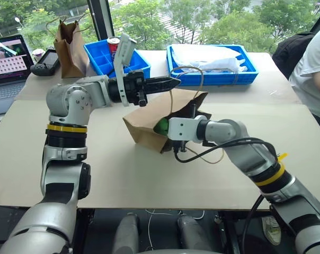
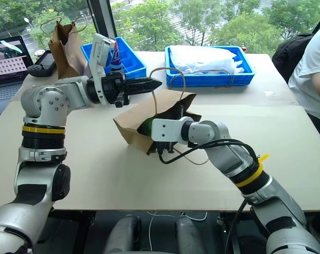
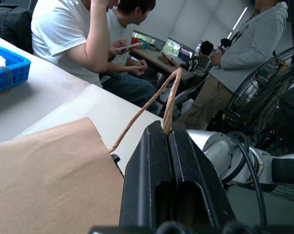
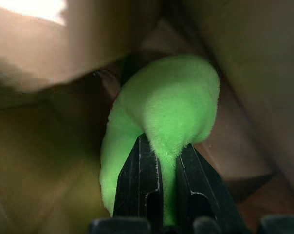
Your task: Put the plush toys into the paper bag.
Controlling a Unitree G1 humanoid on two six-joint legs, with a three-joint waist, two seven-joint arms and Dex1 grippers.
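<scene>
The wide light-brown paper bag (image 1: 149, 119) lies on its side in the middle of the table, its mouth towards my right arm. My left gripper (image 1: 173, 83) is shut on the bag's twisted cord handle (image 3: 152, 105) and holds that loop up above the bag. My right gripper (image 4: 166, 146) reaches into the bag's mouth, shut on the round light-green plush toy (image 4: 171, 107). The toy (image 1: 161, 126) shows as a green patch just inside the opening, with brown paper walls all around it in the right wrist view.
A narrower brown bag (image 1: 70, 45), a blue divided bin (image 1: 104, 63) with a can (image 1: 113, 45), and a blue tray (image 1: 213, 74) of white items stand at the back. A laptop (image 1: 6, 63) sits far left. A person (image 1: 313, 69) sits at the right edge.
</scene>
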